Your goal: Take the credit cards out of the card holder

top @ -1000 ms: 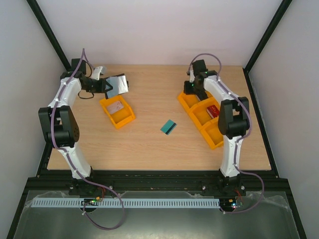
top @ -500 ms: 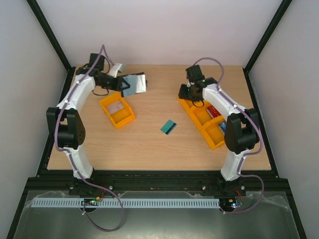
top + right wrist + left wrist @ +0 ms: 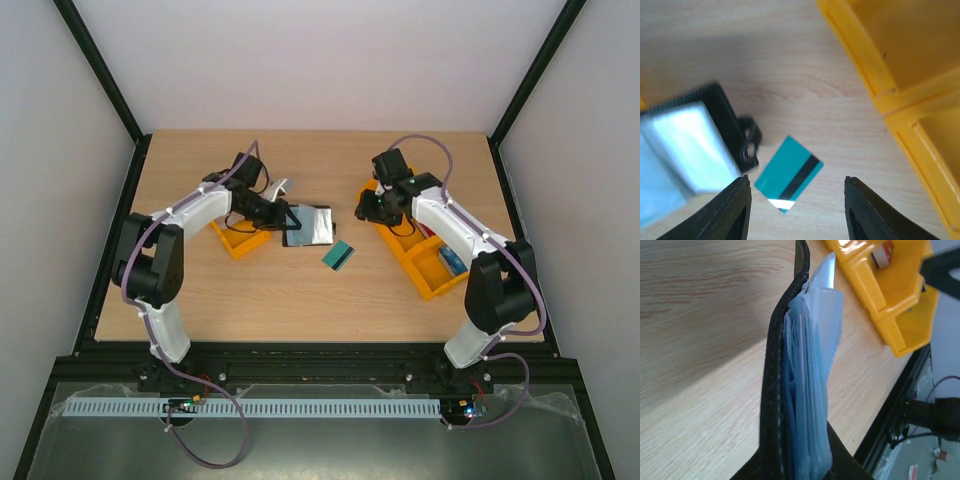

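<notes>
Wood table [image 3: 300,290]. Orange tray row [image 3: 425,262] at 3 o'clock; single orange tray [image 3: 235,240] at 9 o'clock of centre. Left gripper [image 3: 286,217] clamped on the opened card holder [image 3: 310,224], near centre. Right gripper [image 3: 366,208] jaws spread, empty, at 1 o'clock of the teal credit card [image 3: 338,256]. The card lies flat just beside the holder, at its 4 o'clock.

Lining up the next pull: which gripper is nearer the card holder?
Left. The left gripper grips the card holder by its edge; the right gripper hovers open to its right, apart from it, near the loose teal credit card.
</notes>
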Available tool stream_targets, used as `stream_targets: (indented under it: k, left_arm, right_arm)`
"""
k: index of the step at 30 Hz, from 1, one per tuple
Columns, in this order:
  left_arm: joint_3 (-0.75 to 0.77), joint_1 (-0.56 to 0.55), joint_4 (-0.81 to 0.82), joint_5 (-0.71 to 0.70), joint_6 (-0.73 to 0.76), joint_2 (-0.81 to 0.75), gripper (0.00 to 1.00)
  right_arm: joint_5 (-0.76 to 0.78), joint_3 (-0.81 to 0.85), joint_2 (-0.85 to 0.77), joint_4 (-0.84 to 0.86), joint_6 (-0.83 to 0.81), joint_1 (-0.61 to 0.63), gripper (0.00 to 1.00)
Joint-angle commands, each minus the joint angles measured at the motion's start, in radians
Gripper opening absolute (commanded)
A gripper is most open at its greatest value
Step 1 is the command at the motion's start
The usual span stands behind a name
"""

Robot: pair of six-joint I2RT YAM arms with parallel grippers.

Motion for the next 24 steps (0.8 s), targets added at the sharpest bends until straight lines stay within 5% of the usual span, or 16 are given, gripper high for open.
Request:
stream_targets:
  k: [1, 8, 10, 13, 24]
  left_arm:
    - [-0.006, -0.004, 0.097, -0.135, -0.101, 0.045, 0.02]
    - [0.093, -0.028, 0.047, -0.298, -0.043, 0.212, 0.02]
    - [0.155, -0.029, 0.012, -0.345, -0.001, 0.243, 0.2]
    - [0.222, -0.03, -0.03, -0.419, 0.039, 0.273, 0.64]
    - [0.117, -0.054, -0.003, -0.545, 0.105, 0.083, 0.83]
  right_arm:
    - [0.045, -0.074, -0.038, -0.062, -0.011, 0.055, 0.5]
    - [0.122, -0.132, 0.007, 0.018, -0.029, 0.149, 0.5]
    - [0.155, -0.125, 0.029, 0.035, -0.049, 0.162, 0.5]
    - [0.209, -0.135, 0.058, 0.075, -0.071, 0.166, 0.5]
    - [0.151, -0.281, -0.045, 0.277, -0.108, 0.173, 0.5]
